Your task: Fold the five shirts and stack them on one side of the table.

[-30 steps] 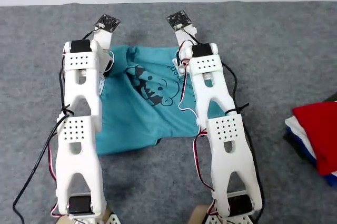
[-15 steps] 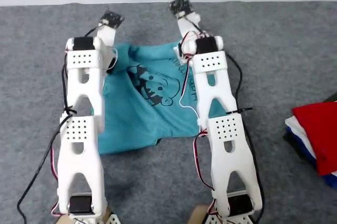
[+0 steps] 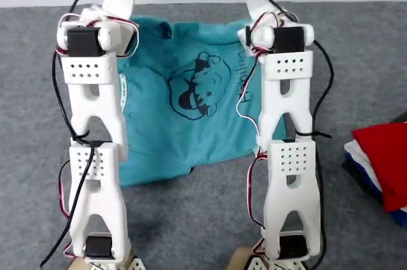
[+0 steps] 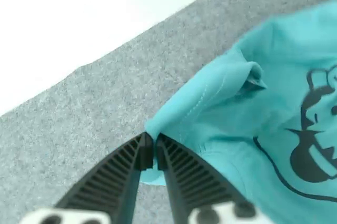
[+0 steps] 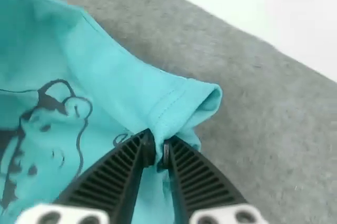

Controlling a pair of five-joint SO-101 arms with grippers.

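At the far edge of the teal shirt (image 3: 191, 124), cloth is being clamped by the left gripper (image 4: 149, 153) at one corner and by the right gripper (image 5: 156, 153) at the other, as the wrist views are showing. Well to the shirt's right, in the high view, a stack of folded shirts (image 3: 381, 162) is being borne by the grey table (image 3: 356, 60).
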